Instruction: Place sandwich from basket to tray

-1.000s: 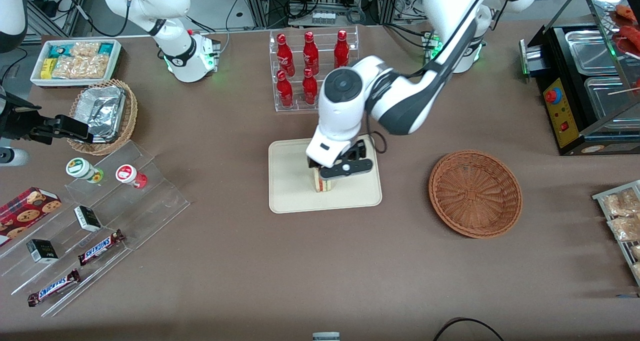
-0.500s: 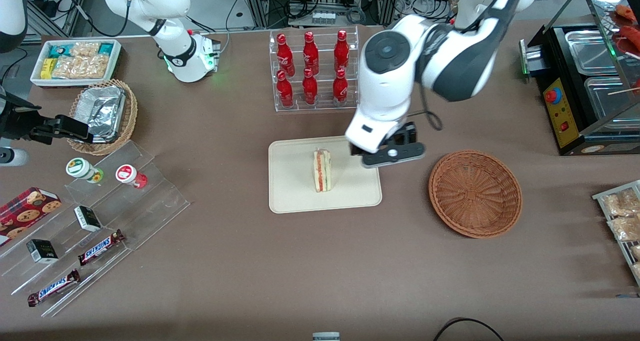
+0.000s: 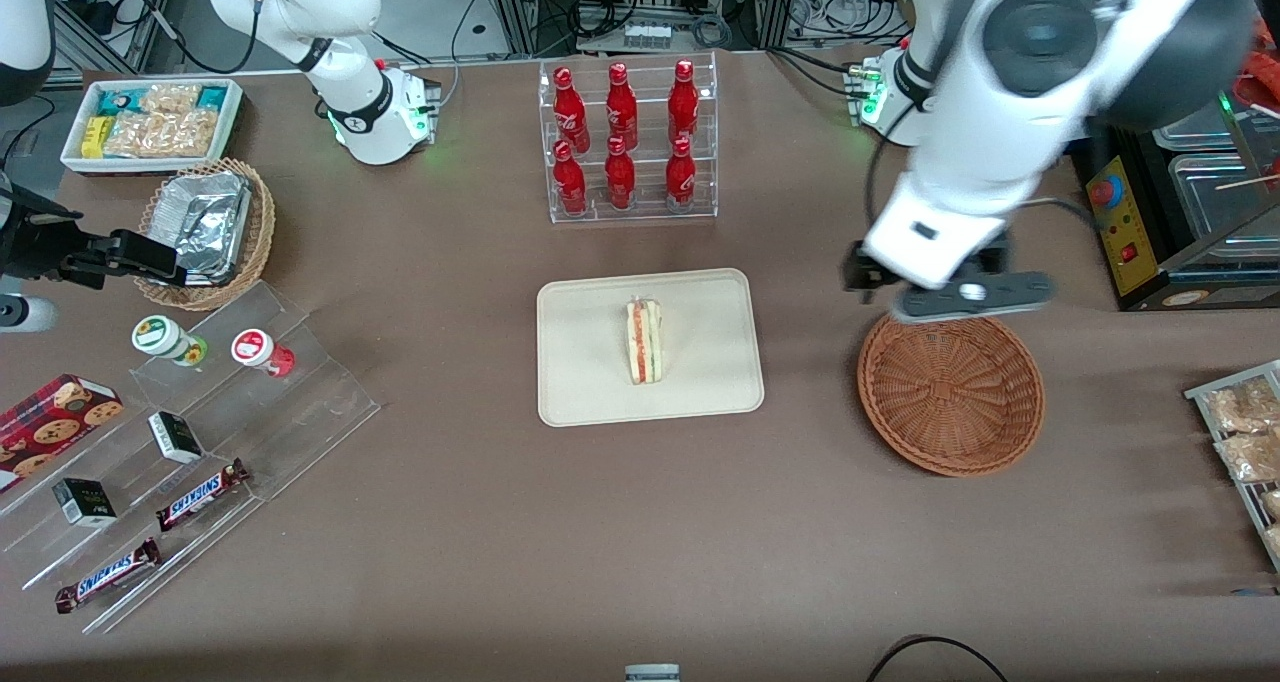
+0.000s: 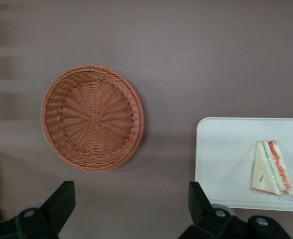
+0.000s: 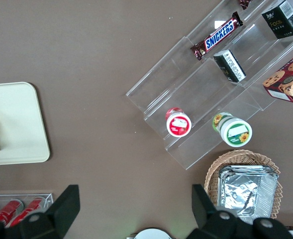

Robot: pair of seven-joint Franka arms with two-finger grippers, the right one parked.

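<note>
We are watching the gripper, having let go of the sandwich on the tray, rising with fingers spread, now hanging over the basket rim.

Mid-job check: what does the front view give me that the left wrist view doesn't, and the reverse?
Of the two, only the front view shows the clear rack of red bottles, the tan wicker basket of foil containers, and the working arm's hand from outside, raised above the reddish-brown woven basket's rim. Only the left wrist view shows the hand open with nothing between its black fingers. Both show the empty reddish-brown woven basket and the wrapped triangular sandwich lying on the cream rectangular tray.
</note>
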